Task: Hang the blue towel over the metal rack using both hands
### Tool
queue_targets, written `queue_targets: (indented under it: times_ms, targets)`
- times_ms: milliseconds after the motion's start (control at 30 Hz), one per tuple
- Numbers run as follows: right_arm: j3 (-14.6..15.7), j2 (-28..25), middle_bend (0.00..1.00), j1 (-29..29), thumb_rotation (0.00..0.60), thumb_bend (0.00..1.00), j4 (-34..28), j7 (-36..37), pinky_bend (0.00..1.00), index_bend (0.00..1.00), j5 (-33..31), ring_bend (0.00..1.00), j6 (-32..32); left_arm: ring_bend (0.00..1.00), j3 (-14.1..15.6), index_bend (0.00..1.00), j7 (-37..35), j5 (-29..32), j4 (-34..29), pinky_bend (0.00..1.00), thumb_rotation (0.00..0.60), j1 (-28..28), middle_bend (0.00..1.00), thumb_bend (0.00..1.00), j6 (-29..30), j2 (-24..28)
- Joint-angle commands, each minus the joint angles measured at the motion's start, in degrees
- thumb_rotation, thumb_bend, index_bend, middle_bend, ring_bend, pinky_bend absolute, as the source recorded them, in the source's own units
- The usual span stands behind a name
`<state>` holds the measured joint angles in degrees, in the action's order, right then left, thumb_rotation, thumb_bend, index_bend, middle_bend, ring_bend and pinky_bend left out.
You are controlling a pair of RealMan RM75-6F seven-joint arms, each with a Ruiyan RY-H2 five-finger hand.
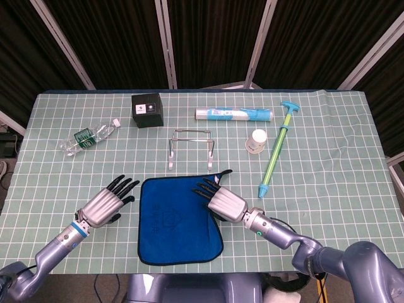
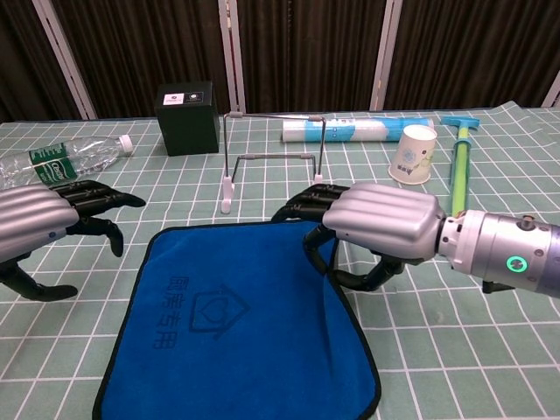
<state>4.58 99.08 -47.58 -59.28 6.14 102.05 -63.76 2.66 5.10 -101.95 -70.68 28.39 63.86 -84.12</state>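
Note:
The blue towel (image 1: 178,221) (image 2: 236,324) lies flat on the near middle of the table. Just beyond its far edge stands the metal rack (image 1: 191,148) (image 2: 273,166), bare. My right hand (image 1: 221,201) (image 2: 378,223) rests over the towel's far right corner, its index finger and thumb pinching the right edge; the towel is not lifted. My left hand (image 1: 107,202) (image 2: 39,223) hovers just left of the towel's far left corner, fingers apart, holding nothing.
Along the far side are a plastic bottle (image 1: 88,136), a black box (image 1: 147,110) and a blue-white roll (image 1: 233,114). A paper cup (image 1: 257,140) and a green pump (image 1: 276,151) sit right of the rack. A green checked mat (image 1: 341,189) covers the table.

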Motion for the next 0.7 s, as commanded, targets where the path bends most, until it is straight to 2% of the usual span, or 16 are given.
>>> queue_targets:
  times_ms: [33, 333, 433, 700]
  targets:
    - [-0.07, -0.05, 0.06, 0.05, 0.6, 0.5, -0.3, -0.02, 0.0, 0.69, -0.14, 0.0, 0.04, 0.0, 0.57, 0.36, -1.32, -0.29, 2.03, 0.0, 0.6, 0.9, 0.0, 0.29, -0.15, -2.5]
    - [-0.24, -0.06, 0.07, 0.26, 0.6, 0.5, -0.74, -0.02, 0.0, 0.71, -0.4, 0.0, -0.06, 0.0, 1.46, 0.36, -2.29, -0.98, 5.62, 0.0, 0.6, 2.96, 0.0, 0.29, -0.44, -7.77]
    - [-0.22, 0.08, 0.07, 0.31, 0.6, 0.5, -0.55, 0.29, 0.0, 0.67, -0.41, 0.0, -0.14, 0.0, 1.55, 0.36, -2.07, -0.69, 6.34, 0.0, 0.6, 3.38, 0.0, 0.29, -0.53, -8.61]
    - [-0.12, 0.26, 0.07, 0.45, 0.6, 0.5, 0.23, 1.04, 0.0, 0.67, -0.44, 0.0, -0.25, 0.0, 2.3, 0.36, -1.65, 0.01, 7.86, 0.0, 0.6, 3.87, 0.0, 0.29, -0.63, -9.47]
